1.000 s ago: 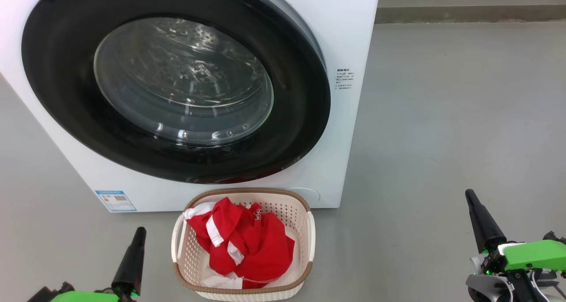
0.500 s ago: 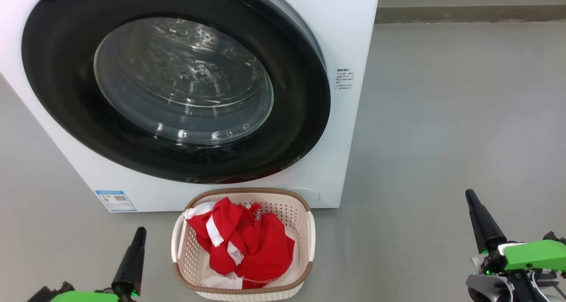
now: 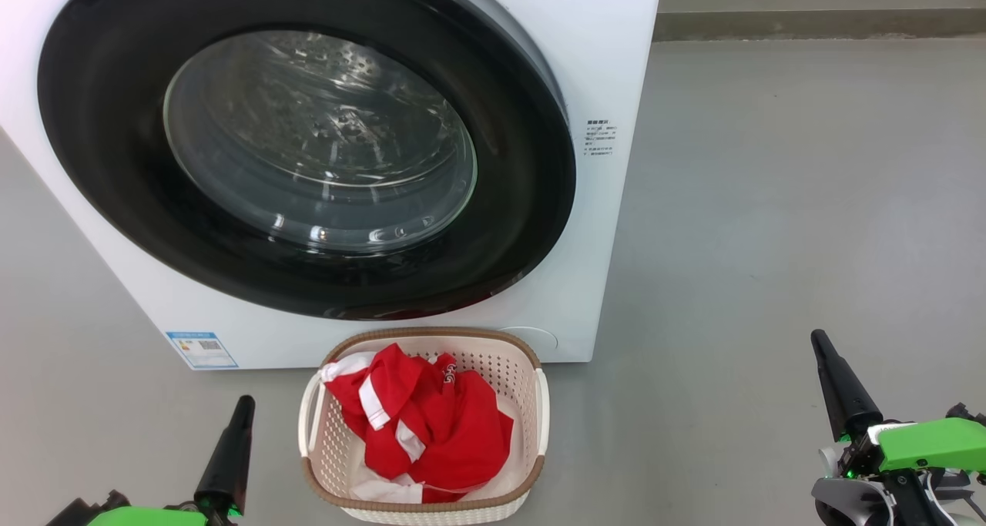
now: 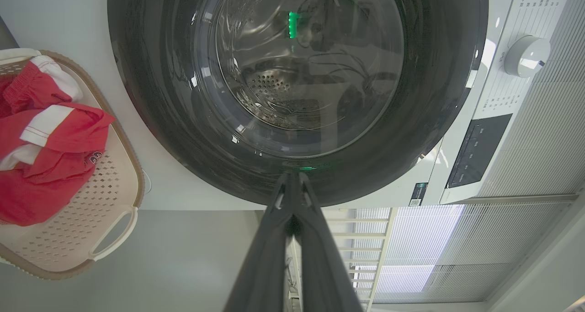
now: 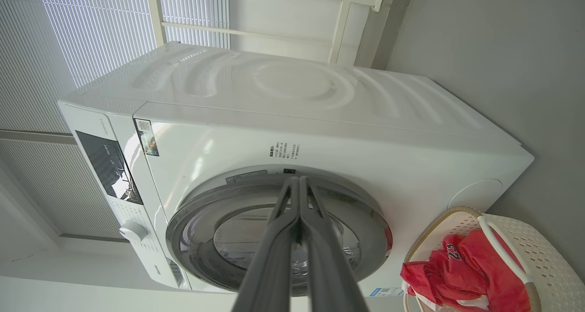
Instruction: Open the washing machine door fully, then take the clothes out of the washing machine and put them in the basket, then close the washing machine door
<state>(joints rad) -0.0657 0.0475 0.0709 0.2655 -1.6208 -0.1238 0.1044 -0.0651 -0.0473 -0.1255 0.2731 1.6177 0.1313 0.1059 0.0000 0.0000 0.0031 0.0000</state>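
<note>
Left gripper (image 3: 243, 404): two long dark fingers pressed together, holding nothing; low at the left, near the basket (image 3: 431, 332) but apart from its side handle (image 3: 310, 410).
Right gripper (image 3: 818, 340): fingers likewise pressed together, empty; well apart from the basket, over grey floor (image 3: 770, 202).
Washing machine door (image 3: 308, 149): swung against the front of the washing machine (image 3: 608, 64); perforated drum (image 4: 274, 81) seen through the glass, no red in it. Whether the latch has caught cannot be told.
Clothes (image 3: 431, 426): red with white bands, heaped inside the basket, none over the rim.
Basket: on the floor just before the machine, below the door.
Risks, as judged: the work looks at or near its end. An uncaught latch would let the door drift ajar. A careless sweep of the left arm could strike the handle and shove or tip the basket, spilling the garments.
</note>
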